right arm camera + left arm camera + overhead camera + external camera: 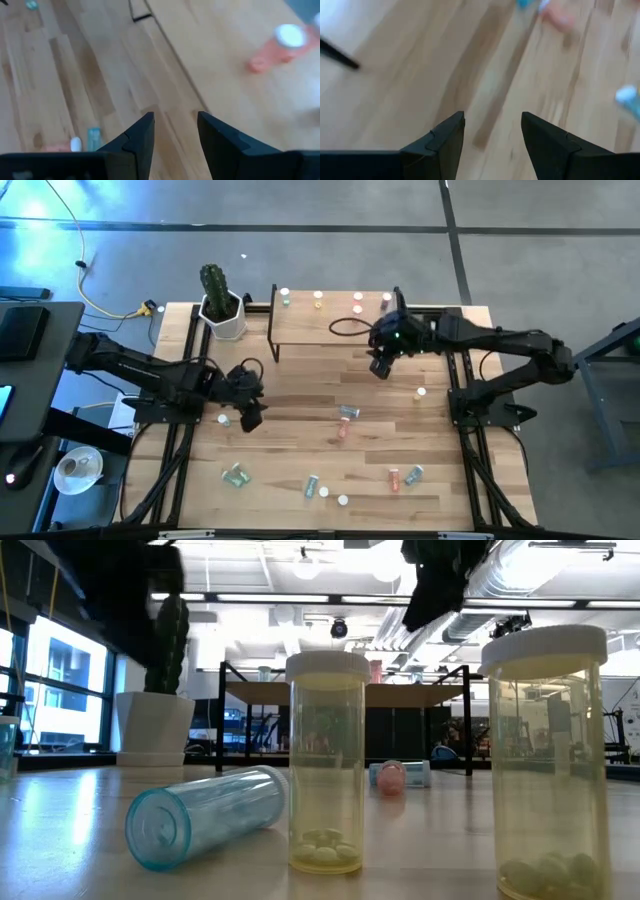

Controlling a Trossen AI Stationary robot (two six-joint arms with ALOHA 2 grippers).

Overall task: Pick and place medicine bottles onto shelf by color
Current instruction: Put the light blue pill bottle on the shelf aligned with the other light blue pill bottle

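Closest to your low camera stand two upright clear yellowish medicine bottles with white caps, one at centre (325, 762) and one at the right edge (548, 760), each holding a few pale pills at the bottom. Beside the centre one a pale blue bottle (207, 814) lies on its side with its closed base toward you; you cannot tell whether anything is in it.

Look down from above and you see the light-wood desk (300, 395) scattered with more small bottles: a teal one (348, 412) lying near the middle, a pink-red one (394, 477) and a teal one (413, 474) at about 5 o'clock, a greenish one (236, 474) at 7 o'clock. The pale wooden riser shelf with black legs (310, 325) sits at 12 o'clock, with four bottles along its far edge. A white pot holding a green cactus (221, 304) stands just beside the shelf at 11 o'clock.

Your left gripper (249, 415) hangs over the desk at 9 o'clock, jaws spread and holding nothing. Your right gripper (380, 366) reaches in from 3 o'clock, hovering at the shelf's near right corner, jaws likewise spread and empty.
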